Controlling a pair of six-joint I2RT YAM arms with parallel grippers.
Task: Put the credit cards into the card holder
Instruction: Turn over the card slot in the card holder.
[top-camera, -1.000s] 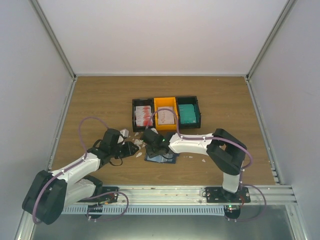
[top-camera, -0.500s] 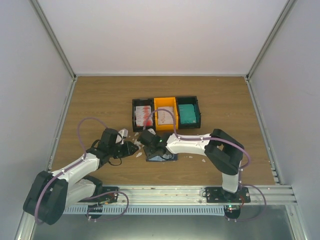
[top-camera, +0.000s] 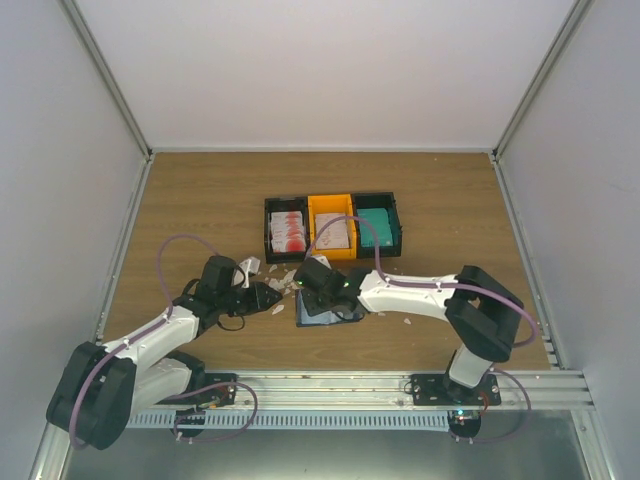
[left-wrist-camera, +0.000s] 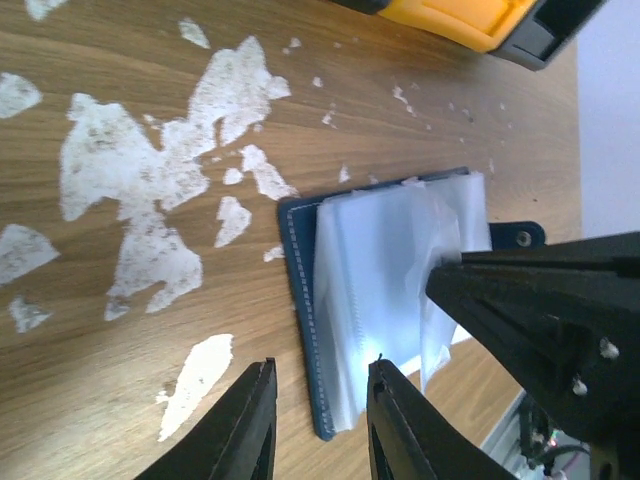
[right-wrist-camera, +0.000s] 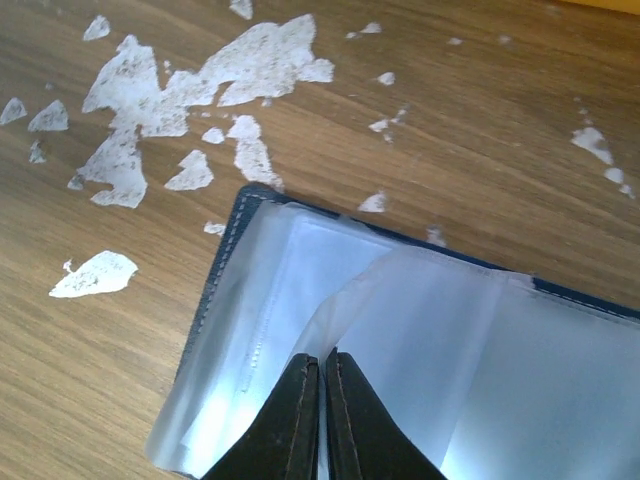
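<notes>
Navy card holder, where do you have it?

I see it lying open on the wooden table, just in front of the row of bins, with its clear sleeve facing up.

And your right gripper?

Its fingers are pressed together on a lifted leaf of that sleeve, pointing down over the middle of the holder.

What about the left one?

My left gripper hangs low by the holder's left edge. Its fingers are apart and hold nothing.

Where are the credit cards?

I see them stacked in the bins: teal ones on the right, white ones with red print in the other two. White scraps lie on the wood beside the holder.
</notes>
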